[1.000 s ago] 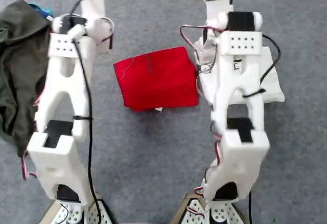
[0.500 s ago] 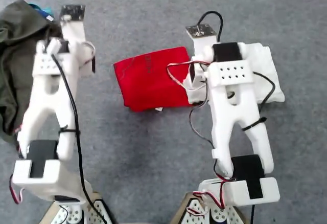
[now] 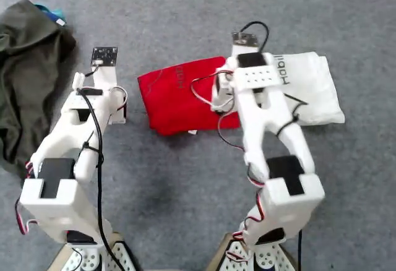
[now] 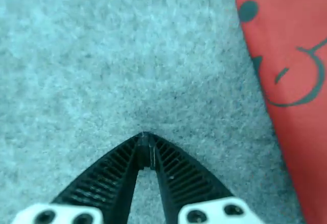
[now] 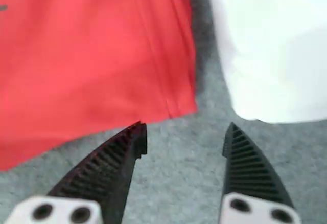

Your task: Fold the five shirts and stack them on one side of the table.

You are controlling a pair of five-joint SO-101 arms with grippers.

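A folded red shirt lies mid-table, and a folded white shirt lies just right of it. My left gripper is shut and empty, low over bare grey carpet, with the red shirt's edge off to one side. My right gripper is open over the narrow strip of carpet where the red shirt's corner meets the white shirt. Nothing sits between its fingers. In the high view the right arm covers the red shirt's right edge.
A crumpled heap of dark green cloth with a blue bit showing lies at the far left. Grey carpet covers the table, open in front of the shirts.
Both arms have drawn back toward the near side. The right arm shifted left from above the white shirt to the red shirt's right edge, uncovering the white shirt.
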